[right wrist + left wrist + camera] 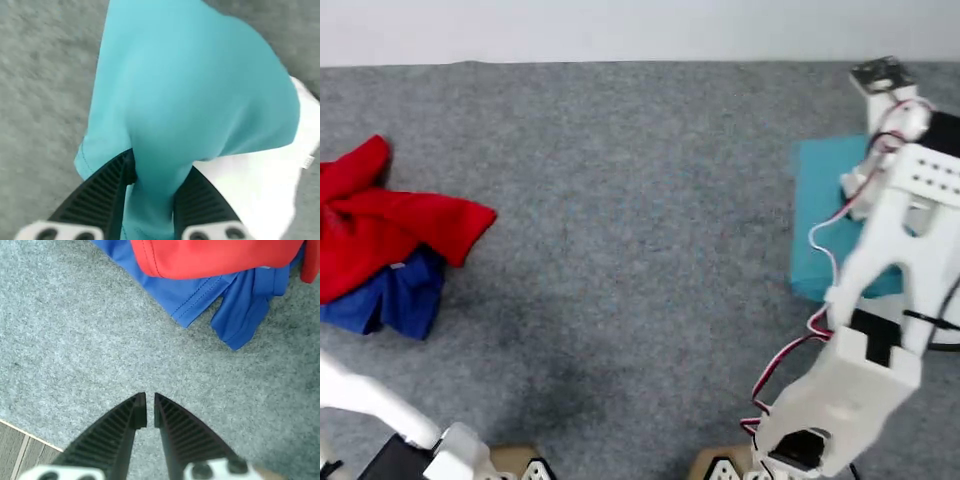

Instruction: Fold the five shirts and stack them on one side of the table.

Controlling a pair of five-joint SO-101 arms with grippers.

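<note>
Table (640,200): covered in grey carpet-like fabric, with a pale wall along its far edge.
Right arm (860,380): white and bulky from where I stand, stretched out over the right-hand side of the table, with red and white wires looping along it.
Red shirt (380,225): crumpled in a loose heap at the far left of the table, one sleeve flung out towards the middle.
Teal shirt (820,220): on the right side, partly under the right arm. Its visible part lies flat with a straight edge facing the centre, and in the right wrist view it bulges up in a smooth fold.
Blue shirt (395,300): bunched under the near side of the red shirt and touching it, poking out towards the arms.
White shirt (250,190): lying beneath the teal shirt, just beside the claw.
Left arm (370,400): low at the near left corner, close to the red and blue heap.
Right claw (160,172): clenched on a fold of the teal shirt, with cloth pinched between the ribbed black jaws.
Left claw (150,410): jaws drawn together with only a sliver between the tips, gripping nothing, poised over bare grey table just short of the blue shirt.
</note>
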